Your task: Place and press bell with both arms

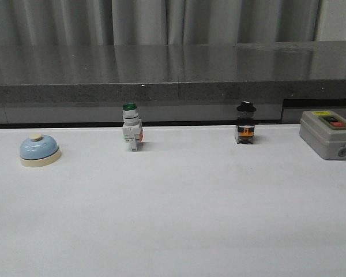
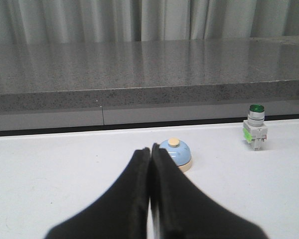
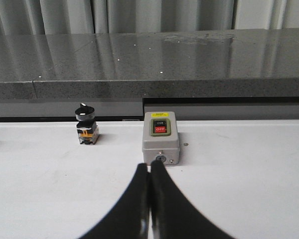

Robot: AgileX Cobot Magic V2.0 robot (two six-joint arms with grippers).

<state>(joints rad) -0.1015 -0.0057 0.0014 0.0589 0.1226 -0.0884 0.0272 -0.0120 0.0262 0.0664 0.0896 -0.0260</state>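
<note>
Hidden, cropped and unreadable parts

Neither arm shows in the front view. In the left wrist view the left gripper (image 2: 150,152), jaws pressed together, covers the near side of the bell (image 2: 177,154), and the frame edge cuts off the fingers' (image 2: 179,204) roots. The right gripper (image 3: 150,168) is cropped likewise and hides the table (image 3: 249,199) beneath it. The grey box (image 1: 328,134) runs off the front view's right edge; its yellow label (image 3: 159,114) is too small to read.

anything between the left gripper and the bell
Nothing: in the left wrist view only bare white table lies between the shut left gripper and the bell just beyond its tips.
</note>
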